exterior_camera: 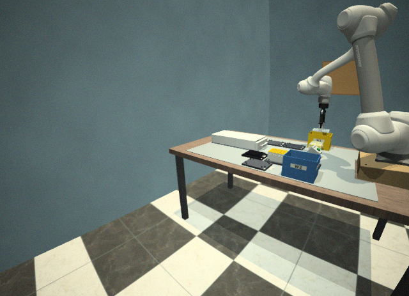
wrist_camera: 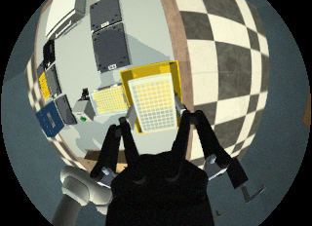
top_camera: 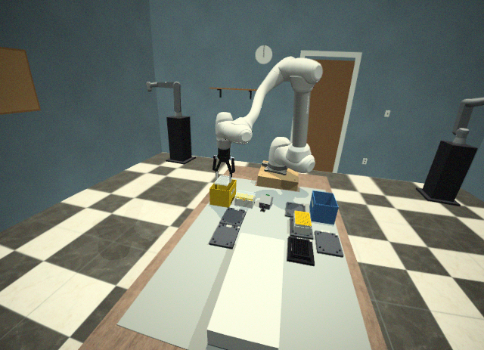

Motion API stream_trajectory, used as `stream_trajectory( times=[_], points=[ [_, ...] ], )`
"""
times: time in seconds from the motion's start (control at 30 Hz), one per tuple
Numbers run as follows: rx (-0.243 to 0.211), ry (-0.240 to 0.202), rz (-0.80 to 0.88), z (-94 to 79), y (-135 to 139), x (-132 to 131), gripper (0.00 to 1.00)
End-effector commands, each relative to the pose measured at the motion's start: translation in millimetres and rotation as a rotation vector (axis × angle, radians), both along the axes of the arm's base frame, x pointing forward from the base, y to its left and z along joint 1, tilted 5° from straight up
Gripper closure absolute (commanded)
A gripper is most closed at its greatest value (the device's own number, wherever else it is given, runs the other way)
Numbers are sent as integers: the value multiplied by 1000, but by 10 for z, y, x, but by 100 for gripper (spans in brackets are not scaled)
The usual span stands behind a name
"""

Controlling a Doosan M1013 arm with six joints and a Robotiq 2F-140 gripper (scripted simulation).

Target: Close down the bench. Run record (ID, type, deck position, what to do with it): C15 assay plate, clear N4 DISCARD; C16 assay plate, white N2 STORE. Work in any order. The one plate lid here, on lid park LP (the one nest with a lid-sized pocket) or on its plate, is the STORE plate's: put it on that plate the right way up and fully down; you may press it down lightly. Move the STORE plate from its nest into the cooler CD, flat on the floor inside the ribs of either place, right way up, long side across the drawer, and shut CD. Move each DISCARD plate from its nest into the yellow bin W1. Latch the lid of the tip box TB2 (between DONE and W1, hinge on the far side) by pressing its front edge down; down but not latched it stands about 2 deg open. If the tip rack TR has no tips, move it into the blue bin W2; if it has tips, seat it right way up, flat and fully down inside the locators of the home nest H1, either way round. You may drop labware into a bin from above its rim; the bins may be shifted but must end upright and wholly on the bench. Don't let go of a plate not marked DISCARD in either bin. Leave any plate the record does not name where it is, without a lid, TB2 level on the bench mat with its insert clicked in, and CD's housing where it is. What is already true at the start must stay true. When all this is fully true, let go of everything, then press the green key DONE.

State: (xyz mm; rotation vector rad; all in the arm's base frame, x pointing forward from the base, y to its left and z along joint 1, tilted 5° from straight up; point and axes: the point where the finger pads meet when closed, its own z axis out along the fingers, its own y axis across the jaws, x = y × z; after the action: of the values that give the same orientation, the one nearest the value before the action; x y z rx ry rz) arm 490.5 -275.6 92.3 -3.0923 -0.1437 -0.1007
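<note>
My gripper (top_camera: 223,169) is shut on the clear assay plate (top_camera: 223,179) and holds it flat right over the yellow bin W1 (top_camera: 222,193), about level with the bin's rim. In the wrist view the plate (wrist_camera: 154,104) shows its grid of wells between my fingers, with the yellow bin (wrist_camera: 152,77) around and under it. In the exterior view the gripper (exterior_camera: 320,124) stands straight above the plate (exterior_camera: 322,130) and the bin (exterior_camera: 319,140). I see no white plate on the deck.
The tip box TB2 (top_camera: 244,199) and the DONE key block (top_camera: 265,201) stand right of the yellow bin. The blue bin W2 (top_camera: 324,206), the tip rack with yellow tips (top_camera: 302,218) and a black plate (top_camera: 300,249) are at the right. Two dark nests (top_camera: 228,227) are at the left. The white cooler CD (top_camera: 249,283) is in front.
</note>
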Motion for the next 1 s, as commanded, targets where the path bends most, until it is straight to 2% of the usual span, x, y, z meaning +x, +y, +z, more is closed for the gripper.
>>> stream_trajectory(
  times=[0.0,0.53,0.57,0.97],
  points=[
    [0,0,0,0,-7,-8,100],
    [0,0,0,0,-7,-8,100],
    [0,0,0,0,-7,-8,34],
    [0,0,0,0,-7,-8,34]
  ],
)
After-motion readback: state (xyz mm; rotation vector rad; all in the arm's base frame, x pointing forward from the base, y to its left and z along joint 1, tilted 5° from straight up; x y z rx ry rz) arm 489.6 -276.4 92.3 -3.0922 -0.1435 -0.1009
